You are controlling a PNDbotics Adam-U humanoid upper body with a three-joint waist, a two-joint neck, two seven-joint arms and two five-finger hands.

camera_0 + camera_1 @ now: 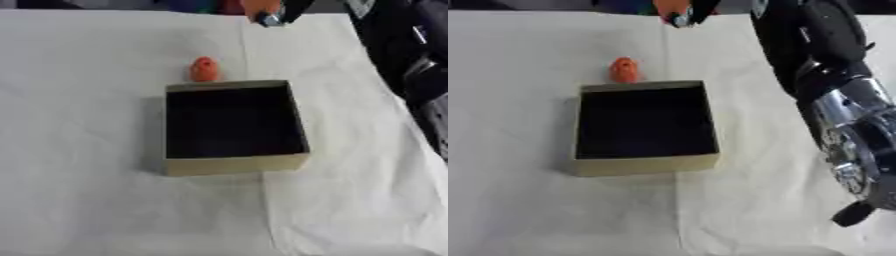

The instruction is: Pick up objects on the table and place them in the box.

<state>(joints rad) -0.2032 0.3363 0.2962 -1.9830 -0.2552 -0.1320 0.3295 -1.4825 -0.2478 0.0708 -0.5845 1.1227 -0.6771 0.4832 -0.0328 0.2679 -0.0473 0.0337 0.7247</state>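
While the right arm (833,100) reaches to the table's (79,200) far edge, its hand is only partly in view, so finger state cannot be told; no left hand shows. The box (234,163) sits centred, interior dark. The orange object (204,69) stands just behind its far wall. Approach from above, clearing that wall. No legible writing.

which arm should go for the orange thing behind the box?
Right, probably. The right arm is already in view, reaching along the right side toward the table's far edge. The orange object sits just behind the box. No left arm shows.
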